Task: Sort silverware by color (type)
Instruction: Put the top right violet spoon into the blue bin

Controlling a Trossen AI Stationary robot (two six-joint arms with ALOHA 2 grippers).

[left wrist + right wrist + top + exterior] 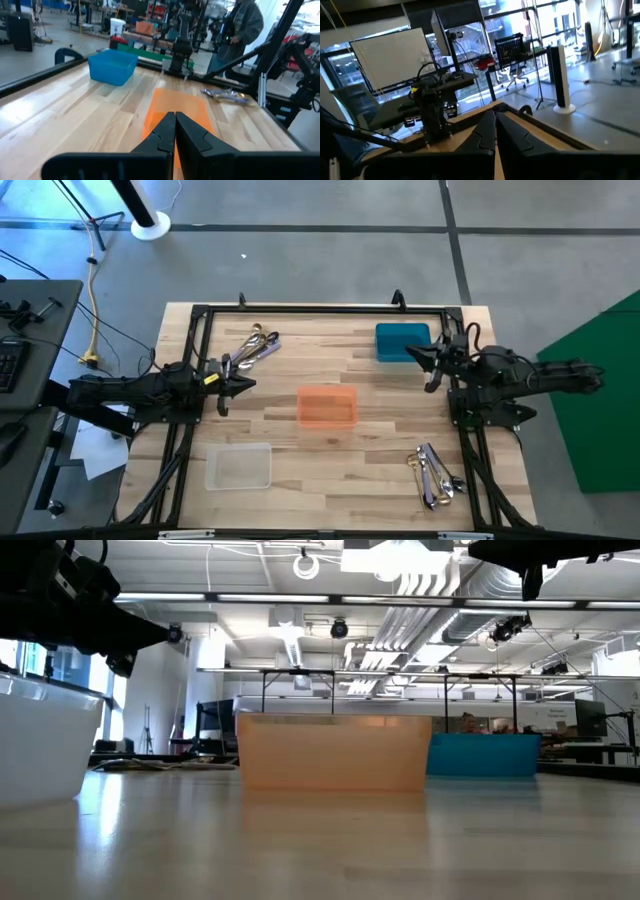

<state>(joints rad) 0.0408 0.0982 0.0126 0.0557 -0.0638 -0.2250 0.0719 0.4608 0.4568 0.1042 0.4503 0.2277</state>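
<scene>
The silverware lies in two heaps on the wooden table: one at the far left [256, 347], one at the near right [432, 472], the latter also in the left wrist view [226, 95]. My left gripper [250, 385] [175, 119] hovers shut and level at the table's left side, pointing toward the orange bin [327, 406], just near-side of the far-left heap. My right gripper [410, 352] [495, 116] hovers shut at the right side, above the near edge of the blue bin [402, 342]. Neither holds anything.
Three bins stand on the table: orange [335, 752] in the middle, blue [483, 755] at the far right, clear [239, 466] at the near left. A black frame [300, 309] rims the table. A person [242, 22] stands beyond the right side.
</scene>
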